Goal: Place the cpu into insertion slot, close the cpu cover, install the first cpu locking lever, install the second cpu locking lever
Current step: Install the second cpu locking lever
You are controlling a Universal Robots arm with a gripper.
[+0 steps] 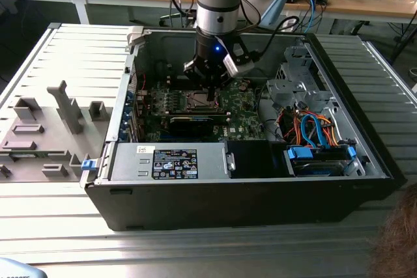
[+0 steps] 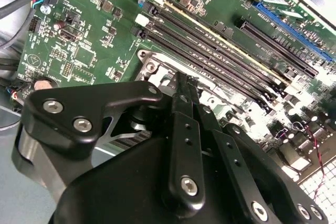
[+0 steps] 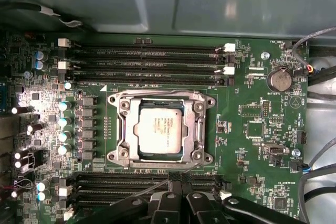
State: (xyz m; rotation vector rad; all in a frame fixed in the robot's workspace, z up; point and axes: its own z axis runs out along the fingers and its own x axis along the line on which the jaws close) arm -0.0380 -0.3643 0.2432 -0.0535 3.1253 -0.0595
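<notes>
The cpu (image 3: 160,129), a pale silver square chip, lies flat in the insertion slot (image 3: 133,153) on the green board. The cpu cover (image 3: 196,125), a silver frame with a square window, lies down around the chip. One thin wire locking lever (image 3: 147,188) slants loose from the socket's edge toward my fingers. My gripper (image 3: 176,183) sits at that edge of the socket, its black fingers (image 2: 181,95) pressed together with nothing seen between them. In the exterior view the gripper (image 1: 210,93) reaches down into the open computer case over the socket.
Long black memory slots (image 3: 152,59) run on both sides of the socket. A black card (image 1: 195,122), a power supply (image 1: 169,161), a drive cage (image 1: 293,89) and bundled cables (image 1: 313,128) crowd the case. A grey fixture (image 1: 58,115) stands at the exterior view's left.
</notes>
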